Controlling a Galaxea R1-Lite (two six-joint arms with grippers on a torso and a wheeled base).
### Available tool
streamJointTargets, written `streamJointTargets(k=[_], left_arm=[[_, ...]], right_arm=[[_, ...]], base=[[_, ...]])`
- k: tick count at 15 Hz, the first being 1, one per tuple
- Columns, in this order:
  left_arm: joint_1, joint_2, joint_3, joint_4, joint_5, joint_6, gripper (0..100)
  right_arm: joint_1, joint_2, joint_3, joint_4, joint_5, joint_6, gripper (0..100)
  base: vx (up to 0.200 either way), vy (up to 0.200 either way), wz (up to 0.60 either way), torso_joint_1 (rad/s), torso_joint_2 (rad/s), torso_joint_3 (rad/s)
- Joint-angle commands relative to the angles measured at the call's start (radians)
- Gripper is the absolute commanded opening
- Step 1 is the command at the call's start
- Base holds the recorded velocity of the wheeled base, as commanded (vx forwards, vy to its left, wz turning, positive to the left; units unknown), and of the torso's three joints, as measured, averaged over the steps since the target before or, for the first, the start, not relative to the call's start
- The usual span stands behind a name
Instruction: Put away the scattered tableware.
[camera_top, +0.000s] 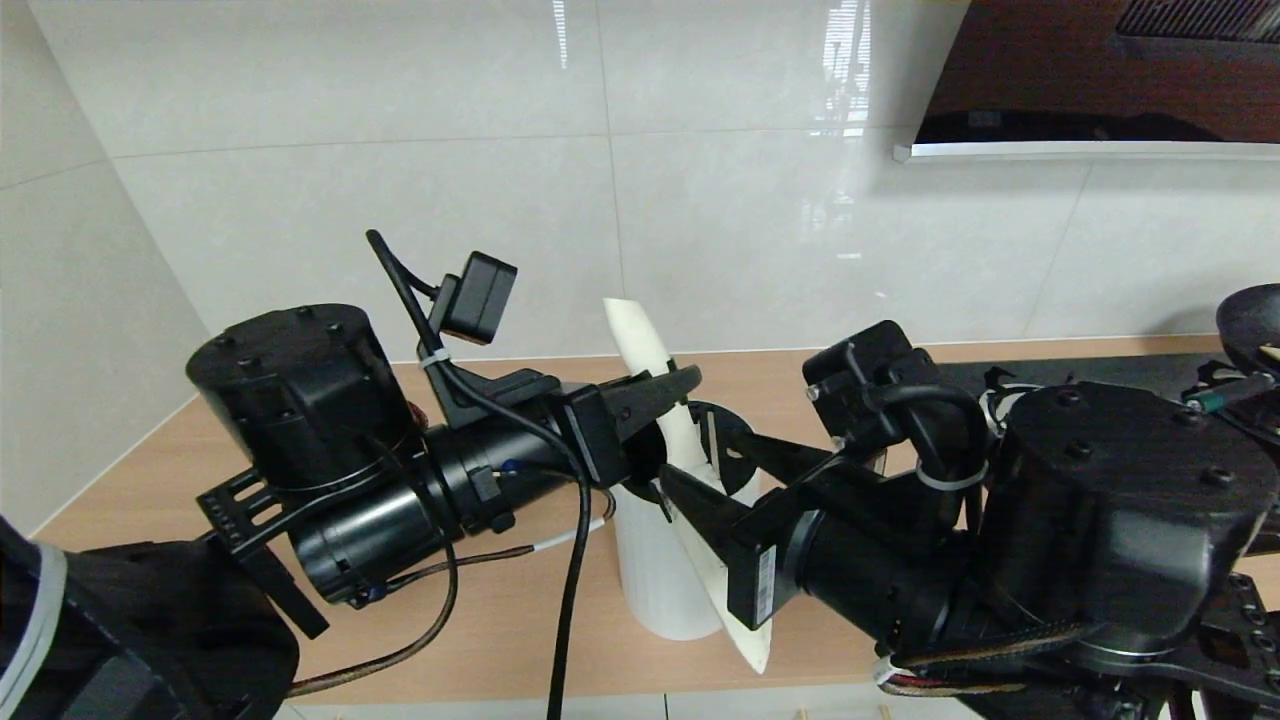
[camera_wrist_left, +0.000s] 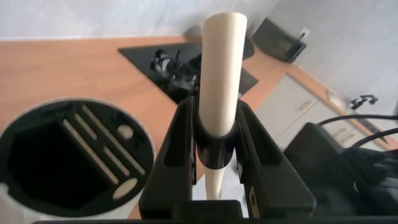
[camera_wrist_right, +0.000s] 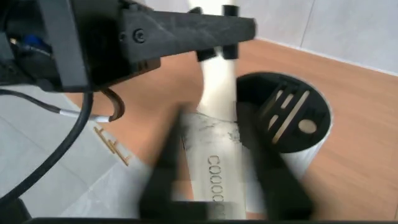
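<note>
At mid-frame, left gripper and right gripper are both clamping a cream knife beside a white cylindrical holder

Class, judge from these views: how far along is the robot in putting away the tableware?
Done: nothing that shows; no tableware stands in the white holder. In hand: the left gripper is clamped on the handle of a cream utensil, held close to the holder, with the right gripper at its broad end. Left: getting the utensil into one of the holder's slots.
</note>
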Motion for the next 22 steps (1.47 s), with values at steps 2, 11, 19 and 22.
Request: streamJointTargets(k=[2, 11, 19, 22], left_arm=[[0.024, -0.090, -0.010, -0.005, 0.000, 0.002, 0], [0.242, -0.176, -0.113, -0.031, -0.006, 0.159, 0], [0.220, -0.055, -0.078, -0.164, -0.026, 0.352, 0], [0.174, -0.046, -0.055, -0.166, -0.026, 0.378, 0]], right_arm=[[-0.035, -0.062, 0.009, -0.005, 0.000, -0.014, 100], [-0.150, -0.110, 0.005, -0.002, 0.000, -0.066, 100], [-0.153, -0.102, 0.003, 0.000, 0.000, -0.066, 100], [-0.153, -0.099, 0.003, 0.000, 0.000, -0.066, 100]], base=[[0.000, 0.000, 0.00, 0.000, 0.00, 0.000], [0.000, 0.000, 0.00, 0.000, 0.00, 0.000], [0.000, 0.000, 0.00, 0.000, 0.00, 0.000], [0.000, 0.000, 0.00, 0.000, 0.00, 0.000]])
